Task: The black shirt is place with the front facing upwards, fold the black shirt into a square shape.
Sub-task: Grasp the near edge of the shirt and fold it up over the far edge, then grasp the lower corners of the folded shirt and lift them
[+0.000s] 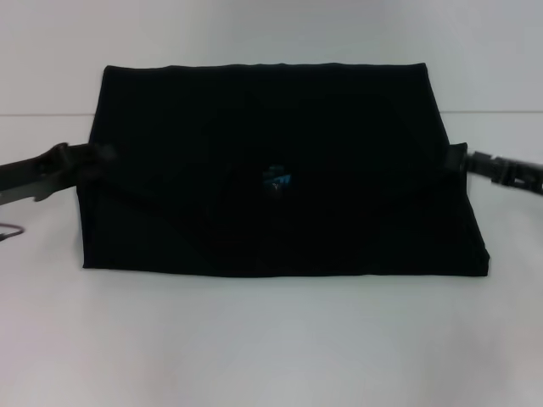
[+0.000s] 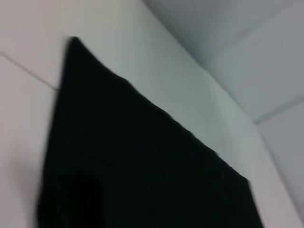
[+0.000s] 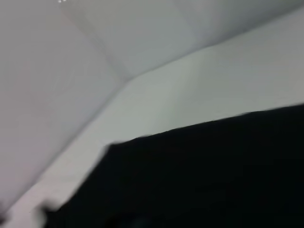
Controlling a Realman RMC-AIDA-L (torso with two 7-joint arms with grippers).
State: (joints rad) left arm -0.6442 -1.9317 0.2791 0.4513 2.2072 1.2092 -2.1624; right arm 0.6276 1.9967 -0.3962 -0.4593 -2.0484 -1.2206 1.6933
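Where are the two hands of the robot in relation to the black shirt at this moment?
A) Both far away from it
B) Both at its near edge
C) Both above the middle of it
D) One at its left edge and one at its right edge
D: in the head view, the left hand meets the black shirt at its left edge, the right hand at its right edge.

Black shirt point(image 1: 280, 170) folded on table point(image 1: 271, 348); left tool point(image 1: 100, 155) and right tool point(image 1: 458, 158) at its side edges.
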